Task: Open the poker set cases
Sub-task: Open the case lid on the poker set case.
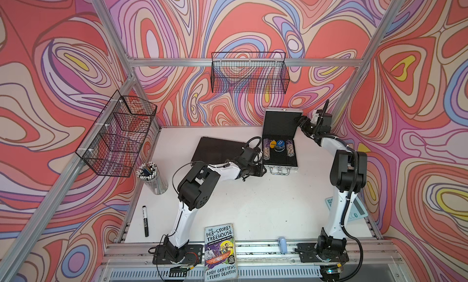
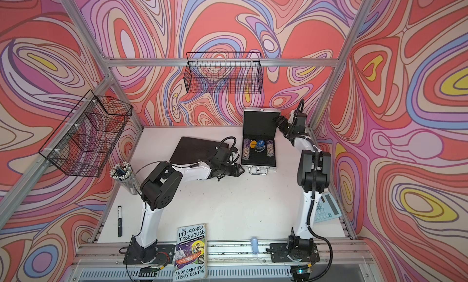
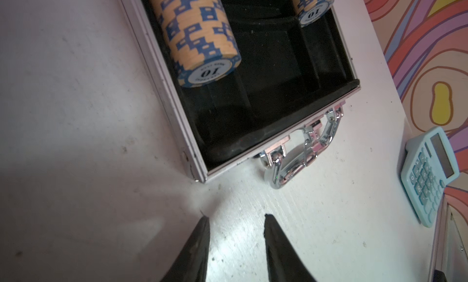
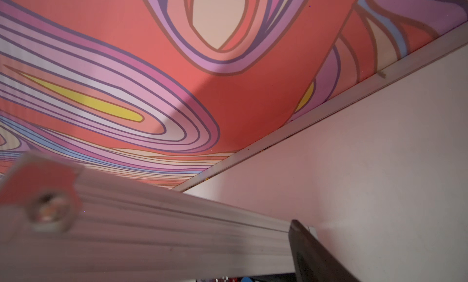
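I see swirling walls of red, pink, lilac and yellow on three sides, a silver metal frame, a black wire basket at the back, a second basket at the side, and a scuffed white surface.

Just ahead of your left gripper, the small case shows a ribbed metal rim, matt black felt-like lining and a glossy chrome handle. The white table beneath looks matt and scuffed.
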Action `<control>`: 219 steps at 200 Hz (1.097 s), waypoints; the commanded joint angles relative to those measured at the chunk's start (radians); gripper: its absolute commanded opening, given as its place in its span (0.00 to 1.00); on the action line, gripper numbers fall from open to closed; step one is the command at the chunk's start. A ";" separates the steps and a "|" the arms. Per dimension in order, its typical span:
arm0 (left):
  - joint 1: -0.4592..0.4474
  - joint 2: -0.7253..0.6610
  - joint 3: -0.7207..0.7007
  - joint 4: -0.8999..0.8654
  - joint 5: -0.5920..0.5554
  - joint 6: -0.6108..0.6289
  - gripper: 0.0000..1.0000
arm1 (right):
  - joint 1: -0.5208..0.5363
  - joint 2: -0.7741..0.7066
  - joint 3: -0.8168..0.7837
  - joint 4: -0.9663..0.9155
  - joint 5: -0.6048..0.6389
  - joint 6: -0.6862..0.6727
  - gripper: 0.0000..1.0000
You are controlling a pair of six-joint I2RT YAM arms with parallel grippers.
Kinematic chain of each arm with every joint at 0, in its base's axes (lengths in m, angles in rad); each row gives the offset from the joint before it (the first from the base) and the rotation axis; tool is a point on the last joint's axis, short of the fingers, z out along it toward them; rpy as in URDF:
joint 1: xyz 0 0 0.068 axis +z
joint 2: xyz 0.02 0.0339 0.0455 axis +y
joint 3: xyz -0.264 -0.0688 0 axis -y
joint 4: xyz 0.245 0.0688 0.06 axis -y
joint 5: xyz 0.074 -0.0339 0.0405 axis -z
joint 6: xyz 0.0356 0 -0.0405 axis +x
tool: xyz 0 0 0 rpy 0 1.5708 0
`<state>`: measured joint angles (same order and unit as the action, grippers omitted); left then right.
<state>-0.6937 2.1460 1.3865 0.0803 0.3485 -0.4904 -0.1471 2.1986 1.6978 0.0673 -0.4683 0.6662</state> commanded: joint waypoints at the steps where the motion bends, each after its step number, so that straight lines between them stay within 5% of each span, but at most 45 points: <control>1: 0.003 -0.033 0.000 0.006 -0.006 0.008 0.38 | 0.006 -0.051 -0.048 -0.043 0.025 -0.047 0.80; 100: 0.024 0.001 0.059 0.010 0.006 0.009 0.38 | 0.008 -0.321 -0.446 -0.091 0.153 -0.194 0.75; 219: 0.052 0.098 0.202 -0.035 -0.003 0.009 0.37 | 0.103 -0.322 -0.644 -0.139 0.258 -0.253 0.42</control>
<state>-0.6468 2.1952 1.5578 0.0776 0.3470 -0.4824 -0.0544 1.8759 1.0775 -0.0639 -0.2478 0.4255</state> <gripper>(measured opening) 0.376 0.435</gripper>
